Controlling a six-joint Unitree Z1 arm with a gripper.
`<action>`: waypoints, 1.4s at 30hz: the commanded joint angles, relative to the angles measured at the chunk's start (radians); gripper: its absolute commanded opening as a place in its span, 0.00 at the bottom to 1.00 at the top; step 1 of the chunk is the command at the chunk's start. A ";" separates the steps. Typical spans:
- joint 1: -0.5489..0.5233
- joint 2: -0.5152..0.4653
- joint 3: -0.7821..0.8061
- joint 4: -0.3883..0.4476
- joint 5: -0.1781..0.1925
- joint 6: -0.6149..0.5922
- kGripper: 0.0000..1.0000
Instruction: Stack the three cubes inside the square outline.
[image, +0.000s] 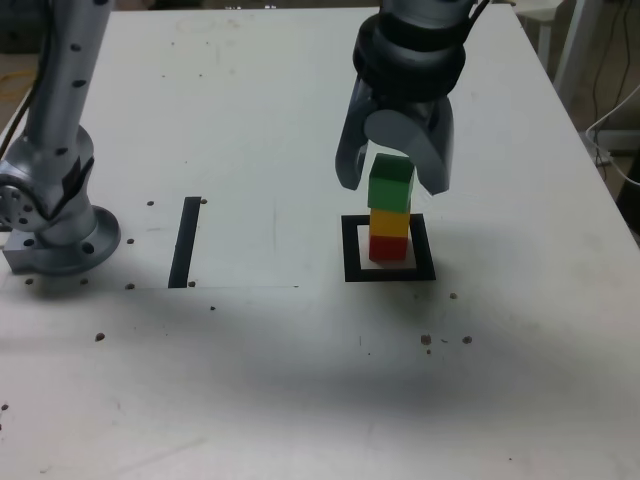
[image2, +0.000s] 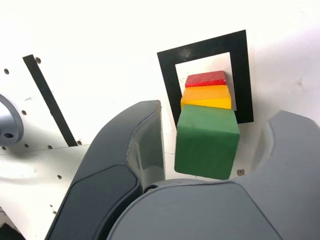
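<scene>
The three cubes stand in one stack inside the square outline (image: 352, 252): red cube (image: 389, 246) at the bottom, yellow cube (image: 390, 220) in the middle, green cube (image: 391, 192) on top. My gripper (image: 393, 180) hangs over the stack, open, with one finger on each side of the green cube. In the wrist view a gap of white table shows between each finger and the green cube (image2: 206, 142). Past it there lie the yellow cube (image2: 206, 96), the red cube (image2: 206, 78) and the outline (image2: 167, 75). The green cube sits slightly turned on the yellow one.
A straight black strip (image: 185, 240) lies on the white table to the exterior view's left of the outline. The arm's grey base (image: 55, 215) stands at the far left. Small screw holes dot the tabletop. The table's right edge (image: 590, 150) runs close by.
</scene>
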 joint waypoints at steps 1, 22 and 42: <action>-0.001 -0.029 0.005 0.006 0.003 0.002 0.99; 0.000 -0.249 0.231 -0.171 -0.068 0.025 0.99; 0.076 -0.439 0.694 -0.226 -0.056 0.011 0.99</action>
